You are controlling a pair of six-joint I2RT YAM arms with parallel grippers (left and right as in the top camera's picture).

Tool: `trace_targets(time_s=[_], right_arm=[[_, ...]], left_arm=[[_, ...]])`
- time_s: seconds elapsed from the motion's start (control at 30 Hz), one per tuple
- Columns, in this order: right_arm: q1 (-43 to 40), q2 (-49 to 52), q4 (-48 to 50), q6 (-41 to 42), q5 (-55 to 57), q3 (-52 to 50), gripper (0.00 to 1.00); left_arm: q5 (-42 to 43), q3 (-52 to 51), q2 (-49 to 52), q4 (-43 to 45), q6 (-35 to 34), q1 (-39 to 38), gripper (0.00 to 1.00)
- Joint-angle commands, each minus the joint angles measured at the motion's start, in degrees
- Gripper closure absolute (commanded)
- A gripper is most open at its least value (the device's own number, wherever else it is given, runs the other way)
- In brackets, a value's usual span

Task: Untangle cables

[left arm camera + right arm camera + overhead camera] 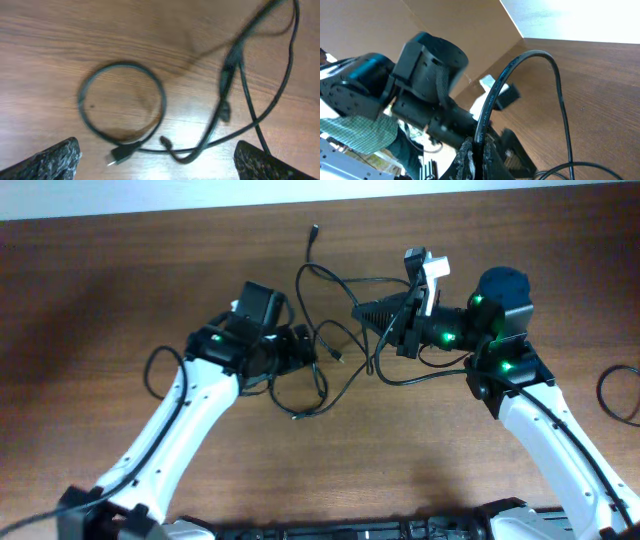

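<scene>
Left end effector: fingers are held wide apart above the tabletop, with nothing gripped.
Right end effector: clamped on a black cable, which is arched up toward 1 o'clock in the wrist view.
Cables: black strands are tangled mid-tabletop, between the two arms.
Loop: a round coil is seen below the left end effector, with a plug at its 6 o'clock.

Thin black cables lay tangled in loose loops on the bench, one plug end pointing away, one strand arching upward.
</scene>
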Motion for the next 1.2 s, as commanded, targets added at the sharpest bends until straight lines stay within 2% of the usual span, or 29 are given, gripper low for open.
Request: trace_targets(time_s=[0.0,0.1,0.23,0.3,0.4,0.47,0.53,0.6,0.63,0.67,0.8,0.9,1.03,1.07,1.13,1.17], right_arm=[[-0.7,-1.1,1.0,0.5,0.9,1.4,0.96],[-5.6,-1.1,5.0,5.6,0.8,1.9,0.96],[-19.0,-1.1,14.9,16.9,0.7,4.7,0.96],[-25.4,-1.1,13.8,19.1,0.0,5.2,0.96],[-27.3,-1.1,8.5,16.9,-2.2,5.2,0.96],[-27.2,-1.0,6.1,15.1,-2.1,5.2,0.96],[-27.2,-1.0,5.3,13.7,-2.1,5.2,0.96],[-27.2,-1.0,4.9,13.2,-2.1,5.2,0.96],[-27.2,-1.0,4.7,13.2,-2.1,5.2,0.96],[-27.2,-1.0,4.7,13.2,-2.1,5.2,0.96],[-27.2,-1.0,4.4,13.2,-2.1,5.2,0.96],[-27.2,-1.0,4.0,13.2,-2.3,5.2,0.96],[-27.2,-1.0,3.8,13.2,-3.2,5.2,0.96],[-27.2,-1.0,3.3,13.2,-4.0,5.2,0.96],[-27.2,-1.0,1.6,12.7,-4.3,5.2,0.96],[-27.2,-1.0,0.3,10.7,-4.3,5.2,0.96]], left_arm=[[-0.1,-0.4,6.3,2.2,0.7,-3.9,0.01],[-0.2,-0.4,14.8,4.6,0.6,-5.9,0.01],[-0.2,-0.4,22.5,4.4,0.7,-6.1,0.01],[-0.5,-0.4,23.5,4.5,0.7,-6.1,0.01],[-7.4,-0.2,23.3,4.1,2.0,-4.8,0.01],[-2.1,0.6,21.0,4.1,8.0,-1.8,0.01],[9.0,0.7,17.1,8.3,17.9,-0.1,0.01],[24.7,0.7,13.4,14.7,32.7,-1.0,0.01],[28.5,0.7,12.7,16.8,39.9,-2.8,0.01],[25.5,0.6,13.0,18.8,41.9,-4.9,0.01],[16.9,0.6,16.3,27.3,42.1,-13.7,0.01],[5.2,0.6,20.7,31.8,42.0,-19.0,0.01],[4.2,0.6,26.7,39.2,42.0,-20.8,0.01],[3.2,0.6,28.8,42.1,42.0,-20.8,0.22],[-1.4,0.7,28.7,42.4,42.0,-20.2,0.89],[-4.0,0.8,27.7,42.2,42.0,-19.5,1.0]])
